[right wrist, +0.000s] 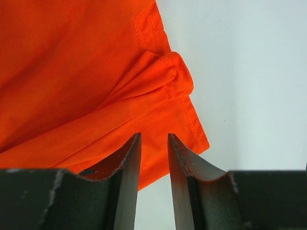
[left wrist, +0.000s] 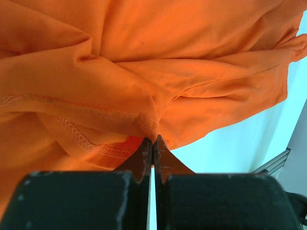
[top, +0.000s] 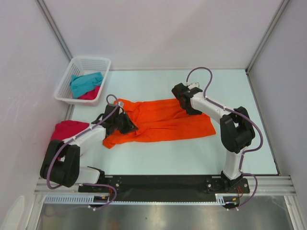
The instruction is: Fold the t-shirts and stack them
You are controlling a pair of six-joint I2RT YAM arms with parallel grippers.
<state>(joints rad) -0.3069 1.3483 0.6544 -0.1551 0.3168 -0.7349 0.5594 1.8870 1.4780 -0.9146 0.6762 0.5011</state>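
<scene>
A bright orange t-shirt (top: 163, 120) lies spread across the middle of the table. My left gripper (top: 125, 123) sits at its left end, and in the left wrist view the gripper (left wrist: 152, 140) is shut on a pinched fold of the orange cloth (left wrist: 144, 72) beside a stitched hem. My right gripper (top: 184, 106) is at the shirt's far right end. Its jaws (right wrist: 154, 136) stand open just over a hemmed corner of the orange cloth (right wrist: 72, 72), holding nothing. A teal t-shirt (top: 86, 82) and a pink one (top: 91, 94) lie in the basket. Another pink t-shirt (top: 69, 128) is bunched at the left table edge.
The white lattice basket (top: 91, 58) stands at the back left corner. Grey walls and metal frame posts close in the pale table (top: 192, 153) on three sides. The arm bases sit on the black rail (top: 163, 183) at the near edge.
</scene>
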